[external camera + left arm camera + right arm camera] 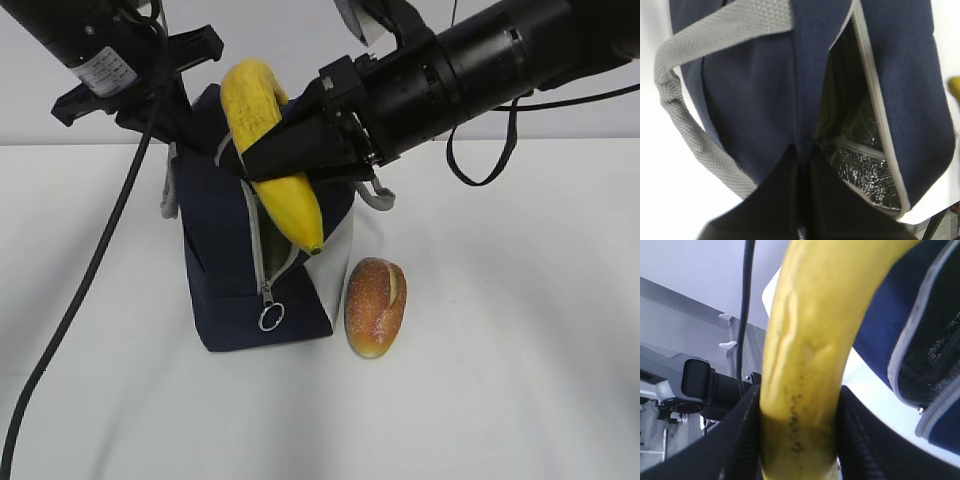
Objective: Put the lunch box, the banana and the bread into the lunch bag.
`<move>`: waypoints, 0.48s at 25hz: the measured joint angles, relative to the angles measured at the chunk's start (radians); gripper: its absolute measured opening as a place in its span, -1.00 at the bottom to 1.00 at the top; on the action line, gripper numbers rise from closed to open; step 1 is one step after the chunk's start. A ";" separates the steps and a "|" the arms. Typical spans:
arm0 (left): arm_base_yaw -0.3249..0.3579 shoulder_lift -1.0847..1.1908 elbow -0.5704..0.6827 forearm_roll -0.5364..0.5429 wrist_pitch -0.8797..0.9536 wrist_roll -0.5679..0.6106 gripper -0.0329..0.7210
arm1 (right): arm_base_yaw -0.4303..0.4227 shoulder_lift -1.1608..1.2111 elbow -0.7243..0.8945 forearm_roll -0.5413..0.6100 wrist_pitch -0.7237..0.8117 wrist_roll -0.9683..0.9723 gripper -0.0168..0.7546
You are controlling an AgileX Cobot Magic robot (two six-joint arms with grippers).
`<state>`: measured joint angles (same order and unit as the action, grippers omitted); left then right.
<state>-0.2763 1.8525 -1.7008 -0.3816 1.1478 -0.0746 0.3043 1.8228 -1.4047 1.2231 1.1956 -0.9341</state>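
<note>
While white table [520, 380] under bread [376, 307]: right hand [300, 155] grasping banana [270, 150], left hand [802, 200] clenched.

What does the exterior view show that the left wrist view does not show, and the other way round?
Only the exterior view shows the bread on the table right of the bag, the ring pull, and the right tool shut on the banana above the bag. Only the left wrist view shows the silver lining inside the open bag and the left tool pinching the bag's fabric. Both show the navy bag, its grey strap and its zipper edge.
</note>
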 joint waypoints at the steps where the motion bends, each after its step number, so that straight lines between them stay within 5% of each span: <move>1: 0.000 0.000 0.000 0.000 0.000 0.000 -0.91 | 0.000 0.012 -0.002 0.012 0.000 -0.002 -0.11; 12: 0.000 0.000 0.000 0.000 -0.002 0.000 -0.91 | 0.000 0.091 -0.004 0.081 -0.003 -0.002 -0.11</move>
<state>-0.2763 1.8525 -1.7008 -0.3814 1.1459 -0.0746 0.3043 1.9137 -1.4087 1.3041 1.1922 -0.9360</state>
